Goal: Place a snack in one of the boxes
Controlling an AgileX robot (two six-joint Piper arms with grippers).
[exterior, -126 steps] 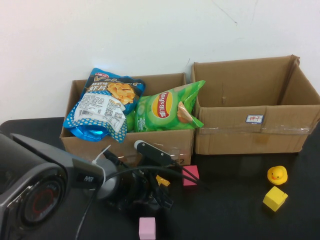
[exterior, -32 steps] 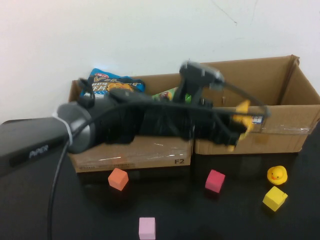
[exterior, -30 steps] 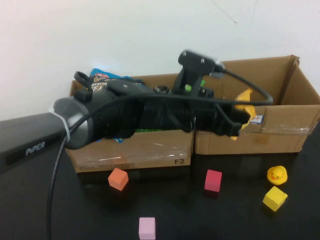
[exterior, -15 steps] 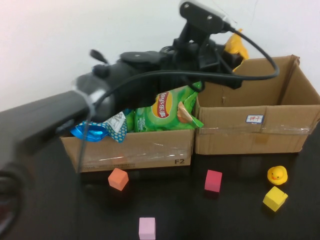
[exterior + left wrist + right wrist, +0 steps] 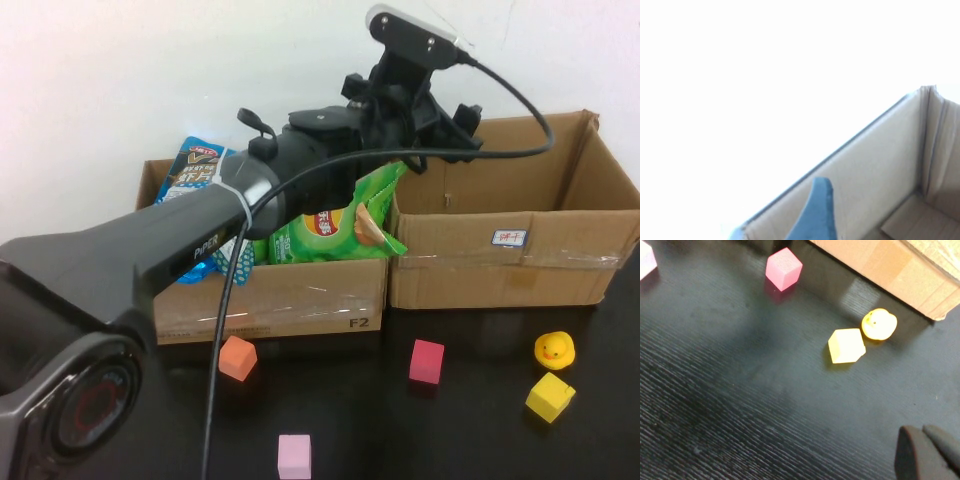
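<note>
Stretches the left arm point(image 5: 200, 240) from the near left corner of the worktop point(image 5: 470, 440) out over both cartons at the far edge. Holds the left claw point(image 5: 458, 125) high above the back left corner of the right box point(image 5: 470, 265), clear of its walls. Has that claw wide open. Shows no snack on it in the high view, and only bare cardboard wall below it in the left wrist view. Holds the right claw point(image 5: 923, 430) high over the worktop toward the near right corner, pinched closed on nothing, near the yellow block point(image 5: 846, 345) and the toy duck point(image 5: 879, 323).

Finds two snacks in the left box point(image 5: 280, 300): a blue bag point(image 5: 198, 168) propped at its far left side and poking above the rim, and a green chip bag point(image 5: 335, 225) beside it, leaning toward the right box. Reads, on that evidence, as a task largely met. Hides the floor of the right box behind its front wall, so cannot say whether anything lies inside. Leaves little beyond drawing the left arm clear, judging by the lack of any loose snack among the coloured blocks on the worktop.
</note>
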